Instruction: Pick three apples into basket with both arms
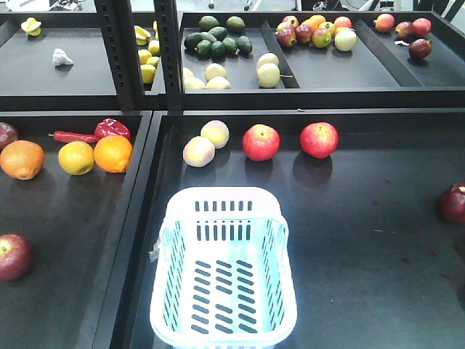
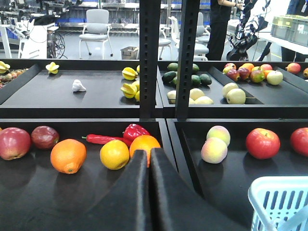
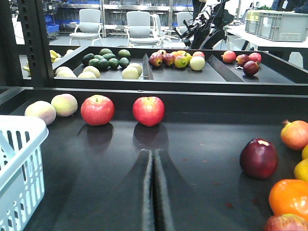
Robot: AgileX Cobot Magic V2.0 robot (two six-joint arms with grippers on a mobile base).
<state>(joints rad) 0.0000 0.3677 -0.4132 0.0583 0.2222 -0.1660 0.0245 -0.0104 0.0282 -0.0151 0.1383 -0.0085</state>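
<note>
Black tray surface (image 1: 363,240) holds the basket (image 1: 225,207); grey office chair (image 2: 96,28) behind.

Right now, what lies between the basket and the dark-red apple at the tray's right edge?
Nothing; bare tray from basket to dark-red apple, front view.

Pale blue-white slotted basket (image 1: 225,195) sitting upright and empty at front centre, dark-red apple (image 1: 454,202) resting well off to its right, second apple (image 1: 13,256) lying well left, third apple (image 1: 6,134) sitting farther back, half cut off at the left edge.
</note>
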